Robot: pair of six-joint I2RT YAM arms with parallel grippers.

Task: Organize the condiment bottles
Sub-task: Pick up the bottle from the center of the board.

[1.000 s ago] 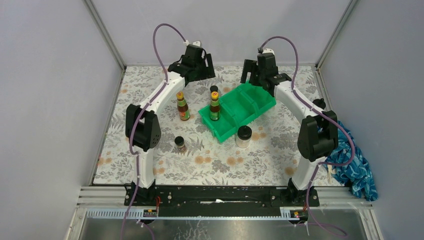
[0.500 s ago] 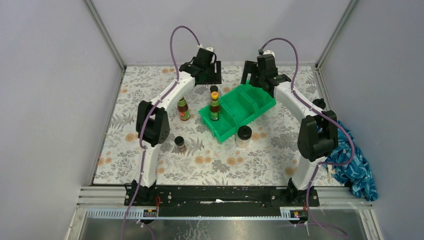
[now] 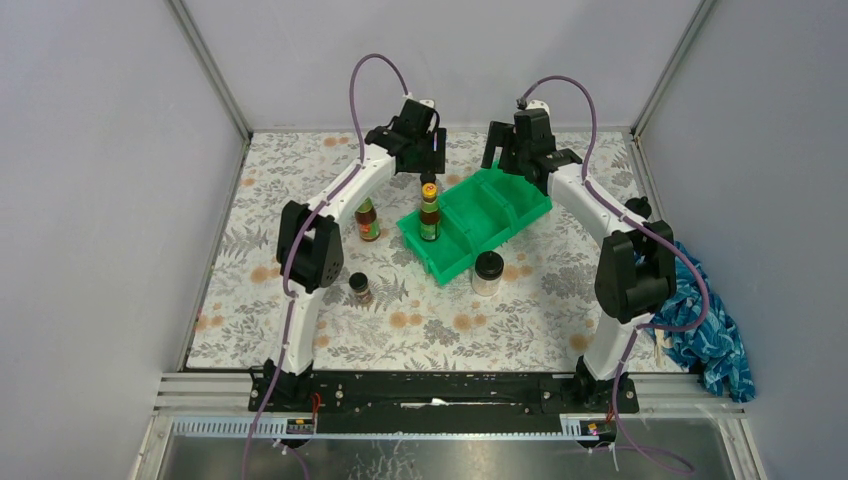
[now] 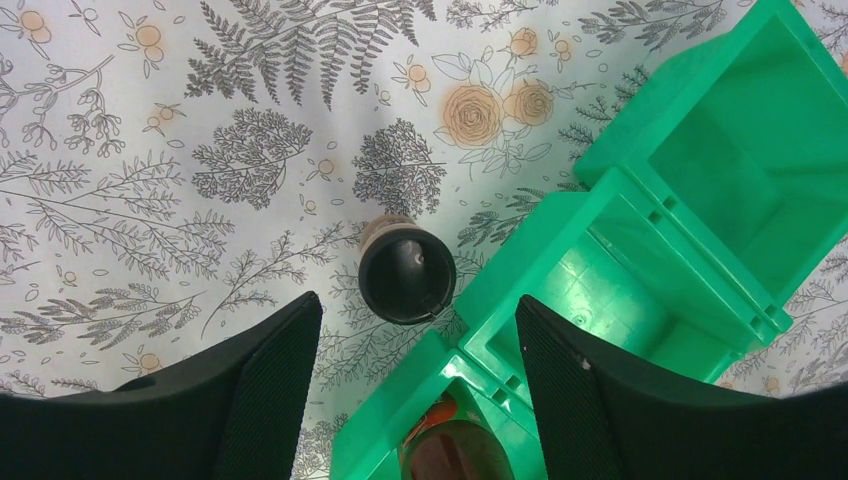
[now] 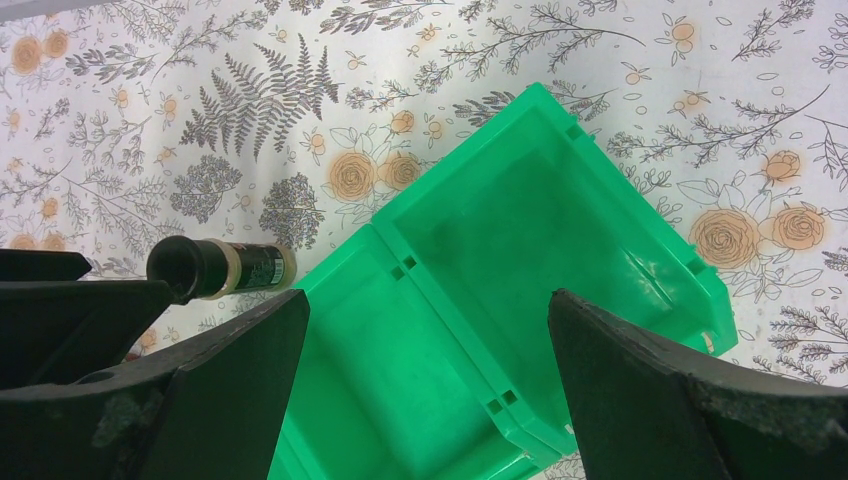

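My left gripper (image 3: 427,152) is open and empty. It hangs over a short dark black-capped jar (image 3: 428,179) that stands just behind the green bin's left end; in the left wrist view this jar (image 4: 405,281) sits between my fingers (image 4: 270,380), below them. One yellow-capped brown bottle (image 3: 430,212) stands in the bin's left compartment. The other (image 3: 367,219) stands on the table to its left. A second dark jar (image 3: 360,288) and a clear black-lidded jar (image 3: 488,272) stand in front of the bin. My right gripper (image 3: 512,150) is open above the bin (image 5: 470,240).
The green divided bin (image 3: 490,215) lies at a slant in the middle of the flowered table; its middle and right compartments hold nothing. A blue cloth (image 3: 710,340) lies off the table's right edge. Grey walls close in the back and sides.
My left arm has moved slightly right and down, to above the dark jar behind the bin. The right arm has not moved.
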